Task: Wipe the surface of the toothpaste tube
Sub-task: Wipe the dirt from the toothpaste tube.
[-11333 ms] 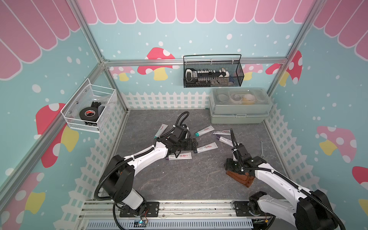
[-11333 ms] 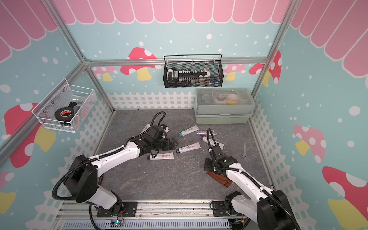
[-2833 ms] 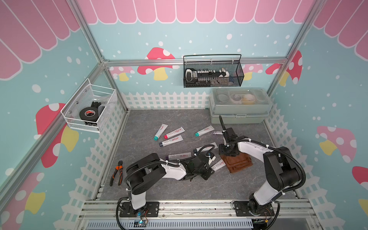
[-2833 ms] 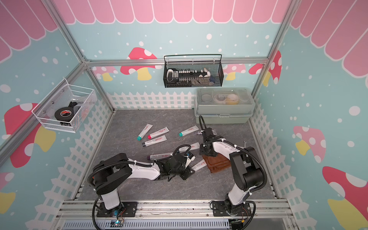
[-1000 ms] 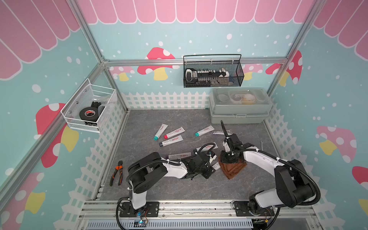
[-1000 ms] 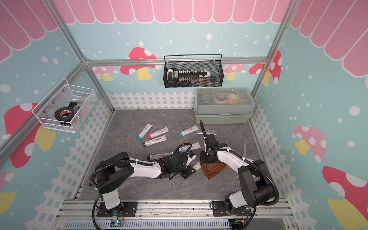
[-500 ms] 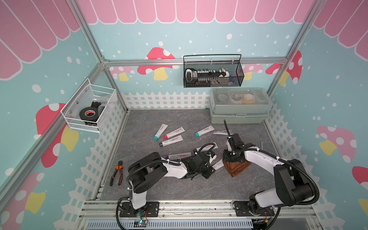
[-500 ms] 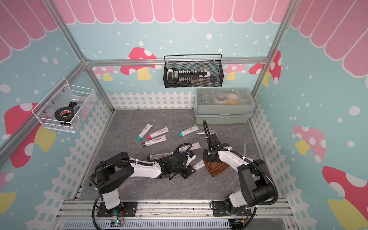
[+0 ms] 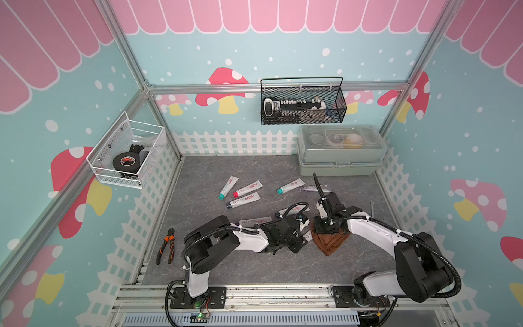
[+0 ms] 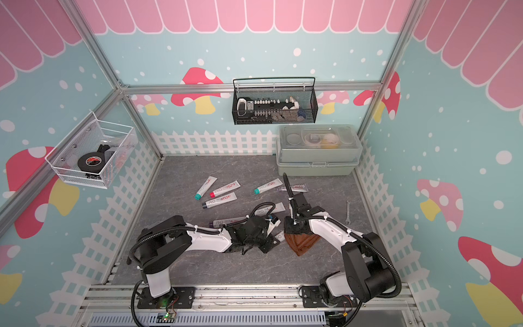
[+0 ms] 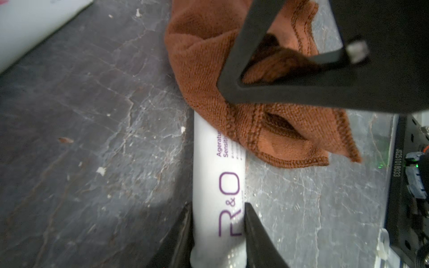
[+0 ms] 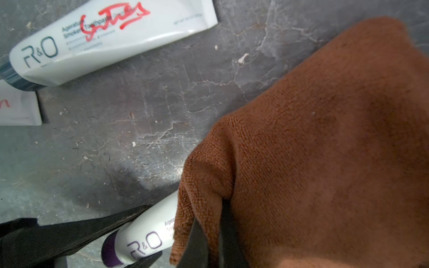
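A white toothpaste tube [image 11: 219, 185] with purple R&O lettering and a purple cap lies on the grey floor. My left gripper [image 11: 218, 208] is part open around it near the cap end. A brown cloth [image 11: 204, 62] is draped over the tube's other end, and my right gripper [image 12: 209, 232] is shut on a fold of the cloth [image 12: 325, 139]. The right wrist view shows the tube [image 12: 144, 236] sticking out from under the cloth edge. In a top view the left gripper [image 9: 300, 240] and right gripper [image 9: 322, 226] meet mid-floor, with the cloth [image 9: 329, 242] spread beside them.
Several more tubes [image 9: 244, 199] lie farther back, one [image 12: 111, 39] scribbled in red close by. Pliers [image 9: 167, 246] lie at the left fence and a small wrench [image 9: 372, 208] at the right. A lidded grey box [image 9: 339, 158] stands at the back right.
My right gripper has dragged the cloth slightly right and then back toward the tube. The left gripper has moved across and down to the tube.
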